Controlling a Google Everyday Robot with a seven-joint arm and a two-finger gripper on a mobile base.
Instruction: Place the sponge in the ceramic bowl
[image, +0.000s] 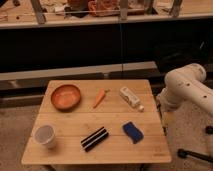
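Note:
The blue sponge (132, 132) lies flat on the wooden table (115, 119), near its front right corner. The orange-brown ceramic bowl (65, 97) sits at the back left of the table with nothing in it. My white arm (186, 88) hangs beside the table's right edge, level with the back half, and runs out of the picture to the right. The gripper itself is partly in view. Nothing is touching the sponge or the bowl.
An orange carrot (100, 98) and a white bottle (130, 98) on its side lie between the bowl and the arm. A black bar with white stripes (94, 138) sits left of the sponge. A white cup (45, 135) stands at the front left. A dark counter runs behind.

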